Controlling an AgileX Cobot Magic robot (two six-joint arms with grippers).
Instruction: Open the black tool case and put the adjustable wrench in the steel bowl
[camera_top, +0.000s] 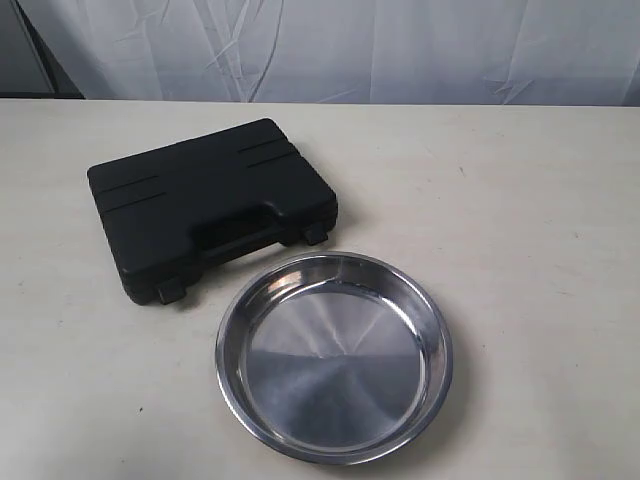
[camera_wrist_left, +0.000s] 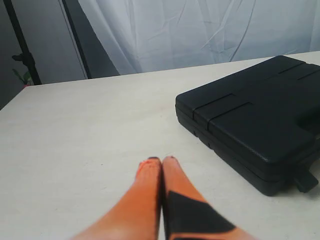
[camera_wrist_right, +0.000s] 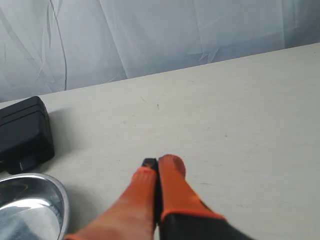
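Note:
The black tool case lies closed and flat on the table, its handle cut-out and two latches facing the steel bowl, which sits empty just in front of it. The adjustable wrench is hidden. Neither arm shows in the exterior view. In the left wrist view my left gripper is shut with nothing in it, over bare table beside the case. In the right wrist view my right gripper is shut and empty, with the bowl's rim and a corner of the case off to one side.
A pale table carries everything. A white curtain hangs behind its far edge. A dark stand stands past the table's corner in the left wrist view.

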